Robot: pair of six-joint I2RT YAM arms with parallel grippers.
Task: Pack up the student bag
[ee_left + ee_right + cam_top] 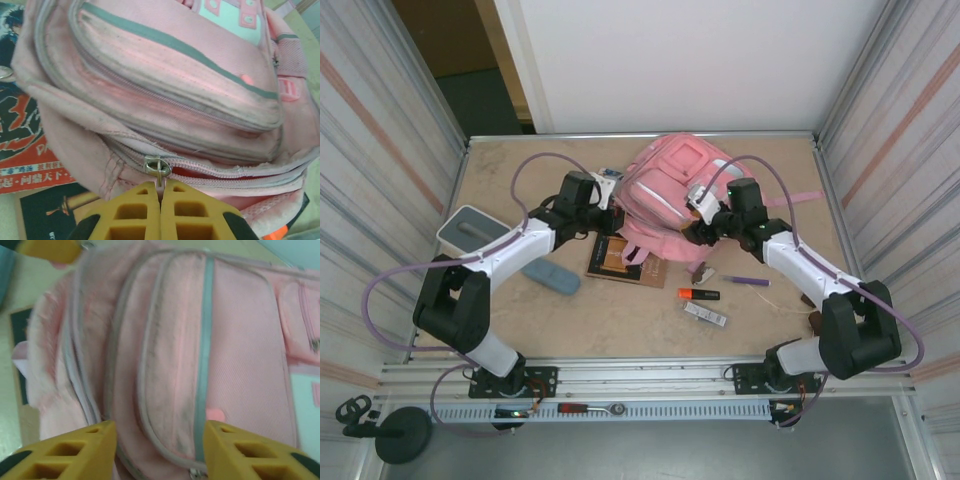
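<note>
The pink student bag (665, 190) lies at the back middle of the table, front pockets up. My left gripper (604, 212) is at its left side, shut on the metal zipper pull (159, 169) of the main zip, which gapes red to the right of the slider (156, 164). The bag (170, 75) spreads across the left wrist view. My right gripper (694, 232) sits at the bag's near right edge, open, its yellow fingers (80, 450) straddling a front pocket of the bag (200, 355) without pinching it.
A black and brown book (625, 260) lies under the bag's near edge. An orange marker (698, 294), a purple pen (748, 281), a small flat packet (705, 315), a blue-grey case (551, 277) and a grey box (475, 232) lie on the table.
</note>
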